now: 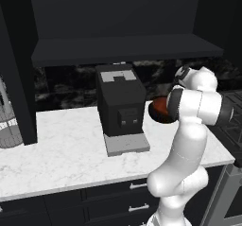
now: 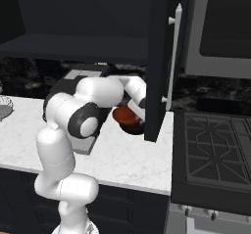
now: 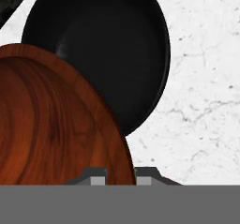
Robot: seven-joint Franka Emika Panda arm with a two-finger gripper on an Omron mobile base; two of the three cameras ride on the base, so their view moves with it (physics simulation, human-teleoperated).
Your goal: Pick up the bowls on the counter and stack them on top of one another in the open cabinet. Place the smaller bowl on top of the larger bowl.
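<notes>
My gripper [image 3: 121, 174] is shut on the rim of the larger bowl [image 3: 51, 120], the reddish-orange one, which looms large at the left of the hand view. Just beyond it the smaller bowl [image 3: 108, 45], glossy black, rests on the white marbled counter [image 3: 206, 87]. From the base, the orange bowl [image 1: 160, 107] hangs right of the coffee machine with the black bowl [image 2: 131, 128] just below it. The cabinet's dark bottom board [image 1: 127, 50] runs above, with nothing on it.
A boxy black coffee machine [image 1: 120, 107] stands mid-counter, close to the left of the bowls. The cabinet's open door [image 2: 157, 81] hangs just right of the hand. A stove [image 2: 211, 150] adjoins the counter on the right. A wire-mesh object [image 1: 7, 121] sits far left.
</notes>
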